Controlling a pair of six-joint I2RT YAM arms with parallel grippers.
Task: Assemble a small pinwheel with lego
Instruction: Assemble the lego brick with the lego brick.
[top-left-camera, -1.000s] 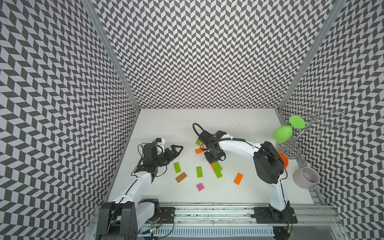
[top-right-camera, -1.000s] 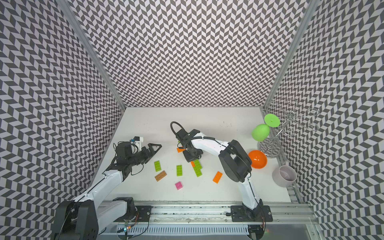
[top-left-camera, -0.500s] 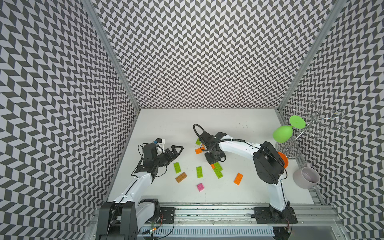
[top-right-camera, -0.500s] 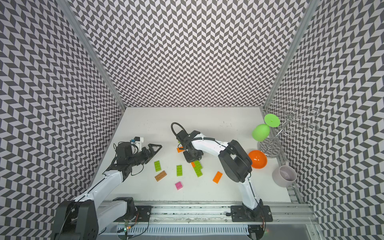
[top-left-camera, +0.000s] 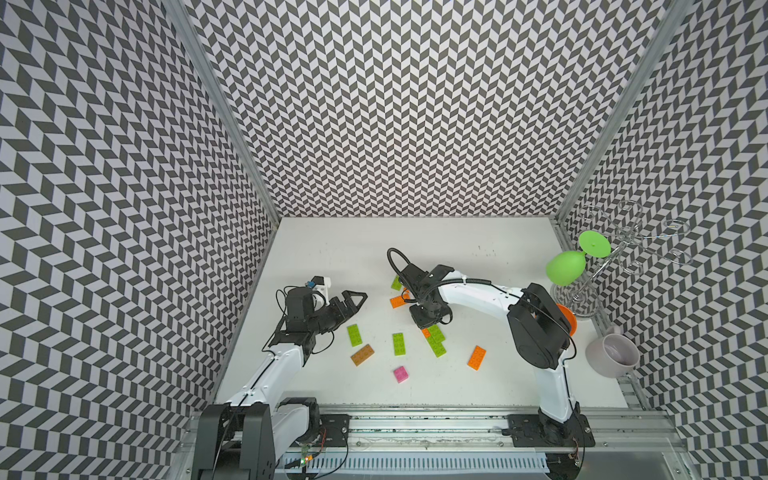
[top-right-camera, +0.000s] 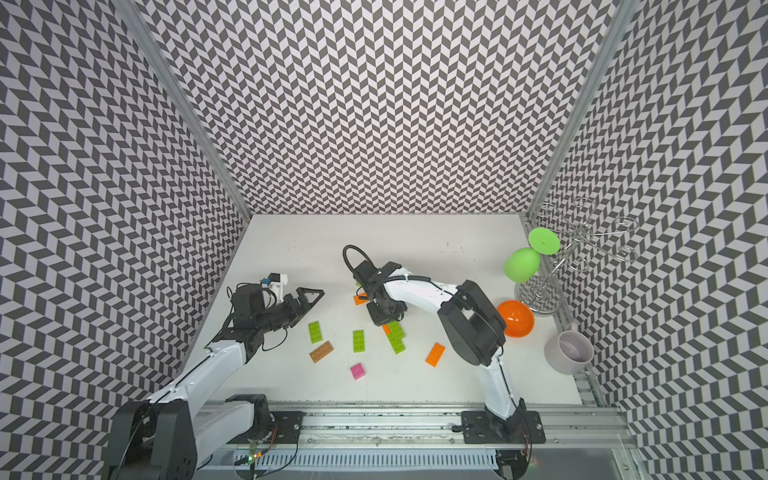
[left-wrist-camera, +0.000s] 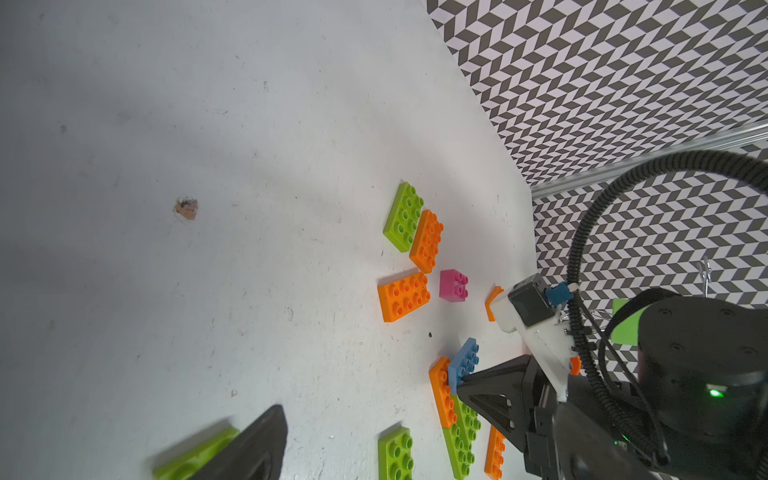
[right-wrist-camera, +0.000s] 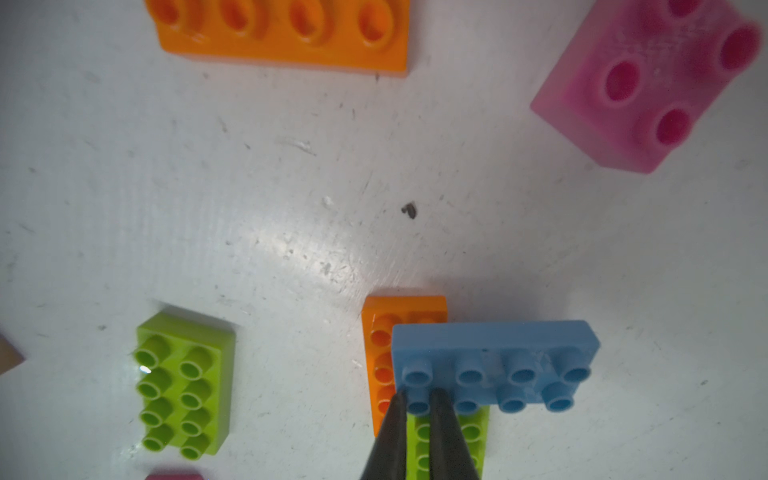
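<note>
**Right pincer clamped on the blue brick, left pincer spread wide**

Nearest the rail, the front pink square (top-left-camera: 400, 374) lies alone on the white table (top-left-camera: 498, 257). Just beyond it to the left sits the brown brick (top-left-camera: 362, 355). The near orange brick (top-left-camera: 476, 357) lies about as far out, to its right. Straight beyond the front pink square is the middle lime brick (top-left-camera: 399, 344), with the left lime brick (top-left-camera: 354, 335) farther left.

Past that one hangs the left gripper (top-left-camera: 351, 309), its jaws wide apart and holding nothing.

Beyond the front pink square and slightly right lies the lime pair (top-left-camera: 437, 343), end to end. Over its far end stands the right gripper (right-wrist-camera: 417, 401), fingers drawn together on a corner of the blue brick (right-wrist-camera: 494, 353). That brick is studs up across the covered orange brick (right-wrist-camera: 380, 357) and one of the lime pair. Whether it is pressed home cannot be told, and in both top views the gripper hides it.

Farther from the front pink square are the far pink square (left-wrist-camera: 454, 285) and the broad orange brick (left-wrist-camera: 403, 297). Beyond those, the far orange brick (left-wrist-camera: 427, 241) lies side by side with the far lime brick (left-wrist-camera: 403, 216).

Farthest out and well to the right, the green goblet (top-left-camera: 565, 267) hangs on a wire rack (top-left-camera: 623, 241).
</note>
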